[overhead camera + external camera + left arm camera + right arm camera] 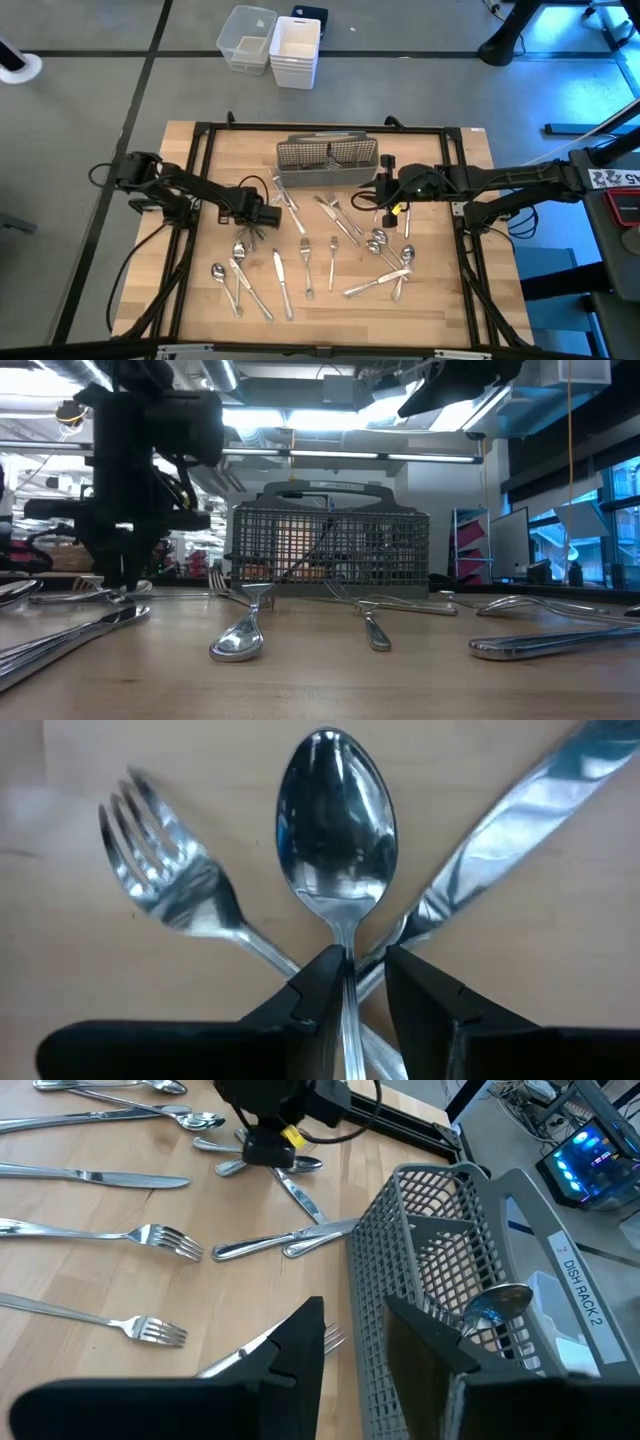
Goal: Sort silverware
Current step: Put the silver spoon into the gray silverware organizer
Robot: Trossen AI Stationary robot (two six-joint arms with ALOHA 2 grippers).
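The handle of a shiny silver metal spoon (pixel 335 830) is flanked by the left gripper's part-open fingers on the wooden table (pixel 440 780), between a fork (pixel 170 885) and knife (pixel 520 830). The right gripper (pixel 352 1330), fingers spread and empty, is held at the grey wire-mesh caddy (pixel 440 1270).

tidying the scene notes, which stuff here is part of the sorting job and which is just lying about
Part of the job:
- loose silverware spread on the table
- spoon between the left gripper fingers, with a fork and a knife beside it
- wire-mesh caddy, right gripper beside it

Lying about:
- white bins on the floor
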